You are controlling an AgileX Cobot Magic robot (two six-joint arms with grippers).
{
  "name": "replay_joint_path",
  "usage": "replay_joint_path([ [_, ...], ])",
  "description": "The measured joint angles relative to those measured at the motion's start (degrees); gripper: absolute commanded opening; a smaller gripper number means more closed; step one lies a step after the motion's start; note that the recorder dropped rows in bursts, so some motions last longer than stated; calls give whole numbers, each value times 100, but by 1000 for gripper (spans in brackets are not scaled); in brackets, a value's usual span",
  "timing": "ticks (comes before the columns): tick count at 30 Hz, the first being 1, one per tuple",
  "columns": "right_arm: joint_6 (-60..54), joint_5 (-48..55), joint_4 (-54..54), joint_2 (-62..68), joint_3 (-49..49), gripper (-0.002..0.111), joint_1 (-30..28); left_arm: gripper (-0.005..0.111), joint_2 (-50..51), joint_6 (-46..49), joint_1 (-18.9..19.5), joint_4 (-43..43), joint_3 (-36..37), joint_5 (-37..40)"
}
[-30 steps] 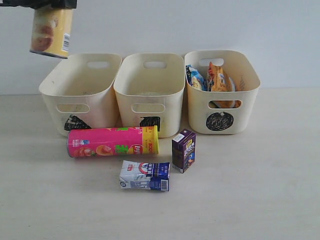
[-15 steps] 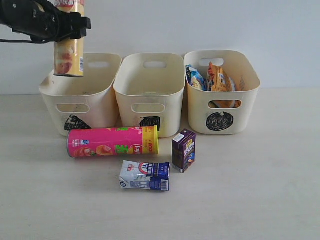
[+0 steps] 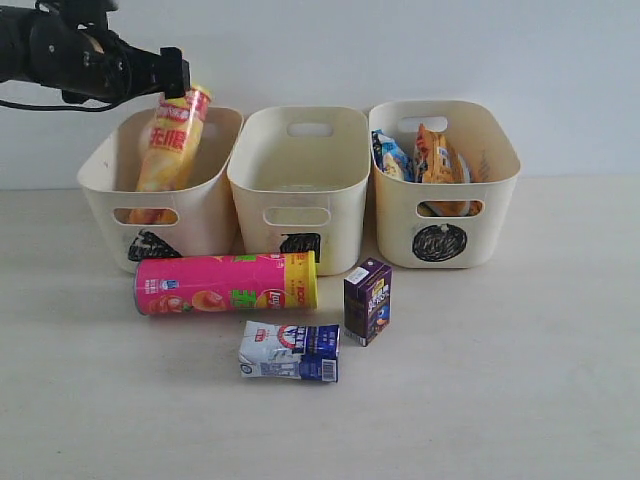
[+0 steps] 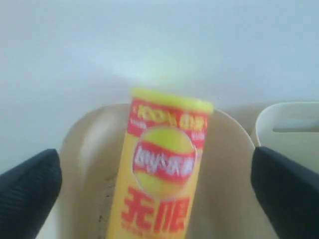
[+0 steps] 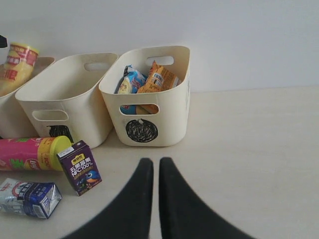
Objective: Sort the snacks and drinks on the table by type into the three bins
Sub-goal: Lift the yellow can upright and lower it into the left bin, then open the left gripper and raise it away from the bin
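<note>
Tube of chips [image 3: 170, 145], yellow, leans in the left bin [image 3: 205, 215]; left gripper [image 4: 158, 191] spread wide by its lid, right gripper [image 5: 154, 167] pinched shut, empty.

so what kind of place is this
Likely a robot lab test bench, not a home: a plain pale tabletop against a blank white wall, three matching cream plastic tubs with black scribbled marks, and a black robot arm.

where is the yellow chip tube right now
In the exterior view the yellow chip tube leans tilted inside the leftmost bin, lid up, behind the lying pink tube.
</note>
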Motion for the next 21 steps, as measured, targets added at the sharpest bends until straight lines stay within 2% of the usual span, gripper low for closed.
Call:
replay_joint_path([
  [3, 0, 11, 0, 0, 0, 2, 0, 95, -111, 0, 0, 0, 0, 48],
  [5, 0, 11, 0, 0, 0, 2, 0, 89, -279, 0, 0, 0, 0, 141],
  [6, 0, 22, 0, 0, 0, 2, 0, 74, -360, 0, 0, 0, 0, 156],
  [7, 0, 22, 0, 0, 0, 2, 0, 65, -577, 0, 0, 0, 0, 309],
  [8, 0, 22, 0, 0, 0, 2, 0, 42, -689, 0, 0, 0, 0, 394],
  [11, 0, 22, 0, 0, 0, 2, 0, 7, -1115, 25, 0, 0, 0, 1077],
  [17, 0, 22, 0, 0, 0, 2, 0, 4, -1600, 619, 0, -27, 0, 2372],
  [21, 0, 22, 0, 0, 0, 2, 0, 4, -2123, 1170, 0, -578, 291, 2956],
])
